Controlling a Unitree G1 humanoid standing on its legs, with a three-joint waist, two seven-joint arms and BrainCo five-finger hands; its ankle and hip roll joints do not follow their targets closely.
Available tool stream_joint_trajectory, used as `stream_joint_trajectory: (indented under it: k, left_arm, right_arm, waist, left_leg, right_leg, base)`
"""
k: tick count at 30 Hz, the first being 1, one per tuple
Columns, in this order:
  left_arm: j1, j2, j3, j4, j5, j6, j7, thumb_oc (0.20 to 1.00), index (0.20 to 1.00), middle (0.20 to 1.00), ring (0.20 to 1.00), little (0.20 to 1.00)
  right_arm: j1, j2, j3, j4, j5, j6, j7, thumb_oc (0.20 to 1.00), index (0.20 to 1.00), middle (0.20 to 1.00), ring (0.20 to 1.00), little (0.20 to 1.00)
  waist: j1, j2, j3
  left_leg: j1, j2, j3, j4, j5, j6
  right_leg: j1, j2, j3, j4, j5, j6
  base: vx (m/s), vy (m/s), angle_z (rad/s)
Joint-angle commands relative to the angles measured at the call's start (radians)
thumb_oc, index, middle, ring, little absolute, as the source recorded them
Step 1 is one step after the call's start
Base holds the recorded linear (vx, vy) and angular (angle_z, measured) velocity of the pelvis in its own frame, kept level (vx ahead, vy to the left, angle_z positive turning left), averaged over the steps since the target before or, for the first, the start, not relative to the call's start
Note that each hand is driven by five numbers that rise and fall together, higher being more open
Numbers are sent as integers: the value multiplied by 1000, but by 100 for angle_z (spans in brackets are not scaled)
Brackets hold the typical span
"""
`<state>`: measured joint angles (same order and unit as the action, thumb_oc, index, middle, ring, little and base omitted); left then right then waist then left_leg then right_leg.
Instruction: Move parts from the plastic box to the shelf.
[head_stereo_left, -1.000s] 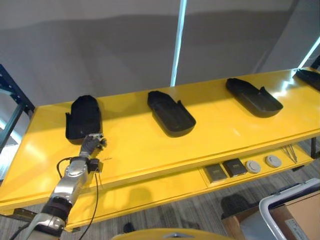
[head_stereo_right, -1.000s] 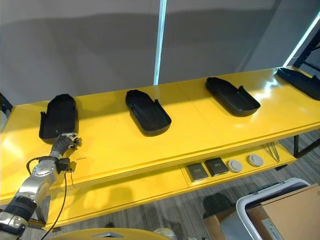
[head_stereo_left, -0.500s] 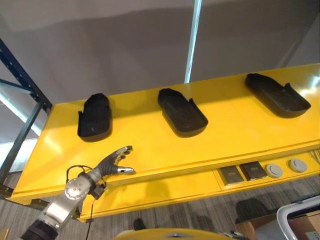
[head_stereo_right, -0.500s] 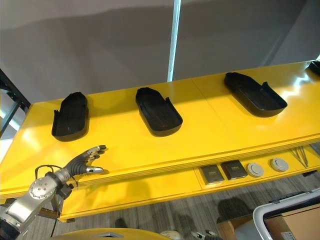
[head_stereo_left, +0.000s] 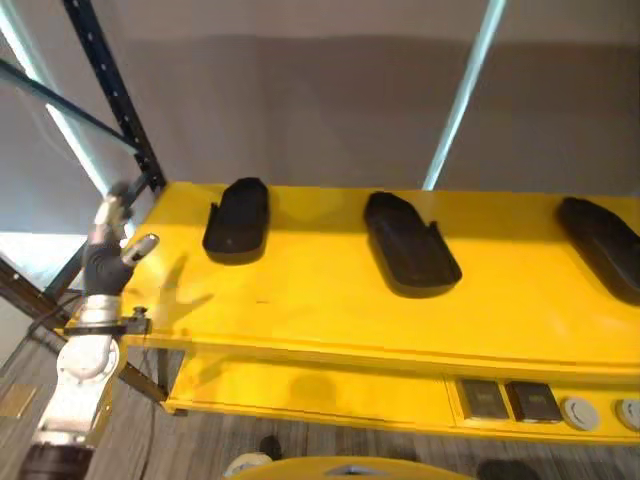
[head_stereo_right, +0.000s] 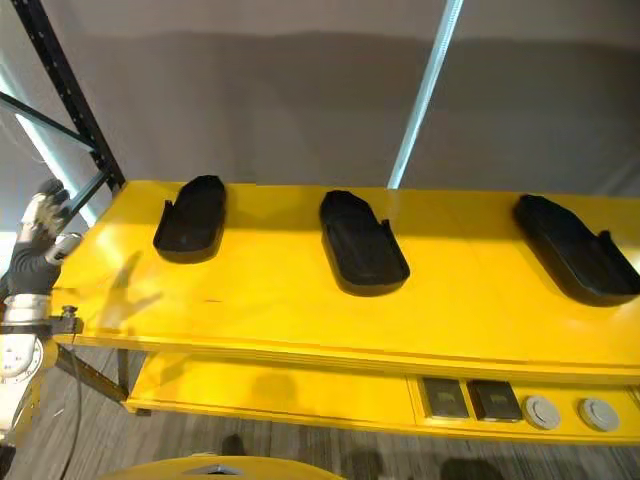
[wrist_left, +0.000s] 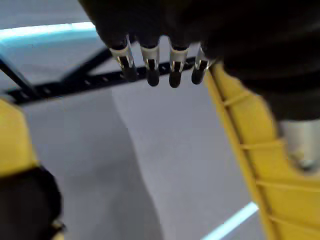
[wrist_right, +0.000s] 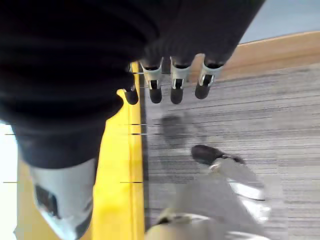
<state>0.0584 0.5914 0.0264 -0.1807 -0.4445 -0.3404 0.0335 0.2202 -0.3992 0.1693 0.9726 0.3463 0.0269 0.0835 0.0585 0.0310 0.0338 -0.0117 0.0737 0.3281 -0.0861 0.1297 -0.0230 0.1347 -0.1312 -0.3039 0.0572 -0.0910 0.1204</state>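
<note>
1. Yellow all the way across: the shelf (head_stereo_right: 300, 300) runs wide from one side to the other, its top surface glossy under the light.
2. Three black parts lie on it in a row, well apart from each other: the left part (head_stereo_right: 190, 218) near the shelf's left end, the middle part (head_stereo_right: 362, 243) around the centre, and the right part (head_stereo_right: 573, 249) towards the right.
3. The left hand (head_stereo_left: 108, 262) is up at the shelf's left end, just off its corner, with its back under the dark cover facing the camera.
4. Its fingers (wrist_left: 150, 65) are straight and relaxed in a row, tips pointing away, and they hold nothing at all.
5. A dark blue rack post (head_stereo_right: 68, 90) rises behind that hand, with a slanted brace crossing beside it.
6. The right hand (wrist_right: 165, 45) hangs low, and its fingers (wrist_right: 176, 85) also hang loose and straight, with nothing in them.
7. Past those fingers lie grey carpet (wrist_right: 250, 120) and the robot's own dark foot (wrist_right: 206, 154).
8. On the lower yellow ledge (head_stereo_right: 300, 390) under the shelf sit two dark square pieces (head_stereo_right: 470, 399) side by side, and beside them two pale round discs (head_stereo_right: 570, 412).
</note>
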Motion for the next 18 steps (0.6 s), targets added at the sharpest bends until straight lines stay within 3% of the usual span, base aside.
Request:
stream_joint_trajectory:
  k: [1, 2, 4, 6, 13, 16, 18]
  left_arm:
    - [-82, 32, -49, -74, -345, 263, -393, 1000, 1000, 1000, 1000, 1000]
    - [-87, 35, -55, -77, -357, 263, -404, 1000, 1000, 1000, 1000, 1000]
    - [-120, 52, -93, -120, -575, 381, -534, 1000, 1000, 1000, 1000, 1000]
    - [-132, 58, -94, -130, -674, 452, -589, 1000, 1000, 1000, 1000, 1000]
    - [-84, 91, -99, -125, -642, 705, -982, 1000, 1000, 1000, 1000, 1000]
    - [-90, 128, -170, -143, -649, 802, -1170, 1000, 1000, 1000, 1000, 1000]
    - [-105, 141, -221, -155, -677, 844, -1224, 1000, 1000, 1000, 1000, 1000]
  right_arm:
    - [-60, 5, 14, 14, -33, -6, 2, 1000, 1000, 1000, 1000, 1000]
    - [-62, 4, 14, 17, -36, -7, 3, 1000, 1000, 1000, 1000, 1000]
    - [-74, -6, 16, 35, -58, -18, 16, 1000, 1000, 1000, 1000, 1000]
    - [-74, -9, 16, 37, -78, -18, 25, 1000, 1000, 1000, 1000, 1000]
    - [-53, -18, 38, 19, -130, 4, 27, 1000, 1000, 1000, 1000, 1000]
    - [-64, -37, 51, 27, -127, 4, 39, 1000, 1000, 1000, 1000, 1000]
    - [-74, -46, 66, 31, -128, 3, 47, 1000, 1000, 1000, 1000, 1000]
  waist:
    - [-51, -29, 31]
    - [-51, -28, 30]
    - [-62, -23, 18]
    - [-66, -19, 11]
    - [-76, -17, 6]
    - [-84, -12, 2]
    - [-94, -10, -1]
  left_leg:
    - [89, 69, 22, -1, -76, -50]
    - [89, 70, 23, -1, -75, -51]
    - [88, 73, 34, -1, -72, -57]
    - [88, 73, 39, -1, -73, -58]
    - [87, 80, 49, -1, -68, -59]
    - [88, 82, 55, -1, -67, -56]
    - [90, 84, 63, -1, -65, -57]
  right_leg:
    - [-62, -43, 23, -126, 182, 36]
    - [-63, -42, 24, -126, 182, 37]
    - [-69, -39, 31, -130, 184, 41]
    - [-71, -38, 36, -131, 183, 43]
    - [-77, -37, 53, -136, 184, 43]
    - [-77, -37, 57, -137, 184, 44]
    - [-79, -37, 61, -136, 184, 44]
  base:
    - [-20, 10, -8]
    - [-10, 12, -15]
    - [-4, 17, -31]
    - [5, 20, -26]
    - [-4, 2, -7]
    - [0, 0, 0]
    - [0, 0, 0]
